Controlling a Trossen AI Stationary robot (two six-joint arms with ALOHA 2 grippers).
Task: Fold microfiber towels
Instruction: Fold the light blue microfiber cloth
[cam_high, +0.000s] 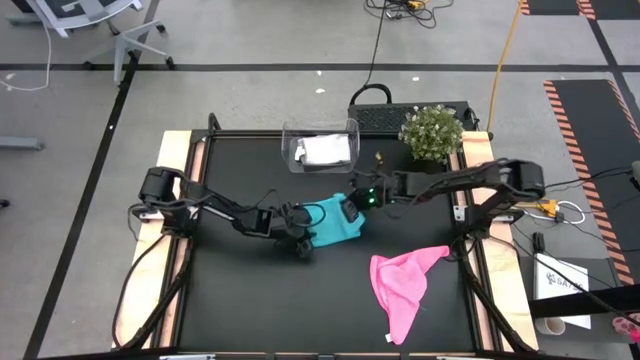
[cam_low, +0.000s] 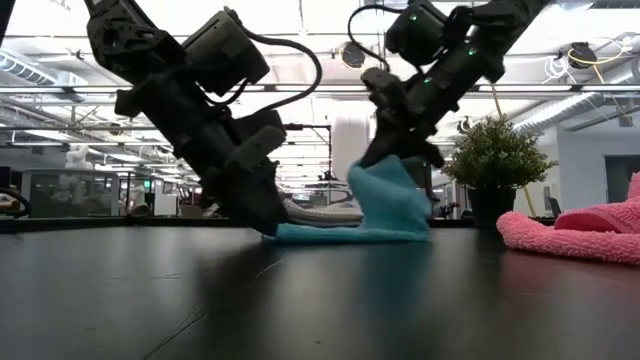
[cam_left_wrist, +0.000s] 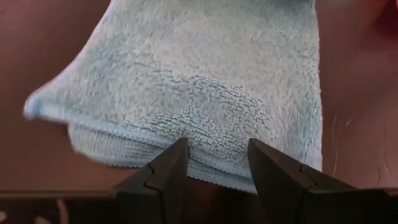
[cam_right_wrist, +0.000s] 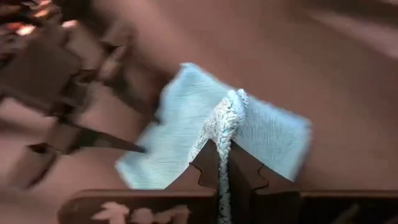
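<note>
The teal towel (cam_high: 330, 222) lies mid-table, with one side raised (cam_low: 388, 190). My right gripper (cam_high: 352, 208) is shut on that raised side. My left gripper (cam_high: 302, 243) is open and low at the towel's opposite, near-left edge. In its wrist view its two fingers (cam_left_wrist: 166, 169) stand either side of the hemmed edge (cam_left_wrist: 214, 163). The pink towel (cam_high: 405, 283) lies crumpled at the near right and also shows in the low view (cam_low: 580, 232). The grey-white towel (cam_high: 322, 150) sits in the clear bin. My right gripper pinches a bunched fold of the teal towel's edge (cam_right_wrist: 225, 127) between its two fingers, coming slanting down from the table's right. That side is lifted into a peak; the rest of the towel (cam_low: 335, 235) lies on the table. My left gripper: I cannot tell whether its open fingers touch the hem.
The clear plastic bin (cam_high: 292, 140) stands at the far middle. A potted plant (cam_high: 432, 132) stands at the far right. Bare black tabletop (cam_high: 250, 300) lies toward the near left.
</note>
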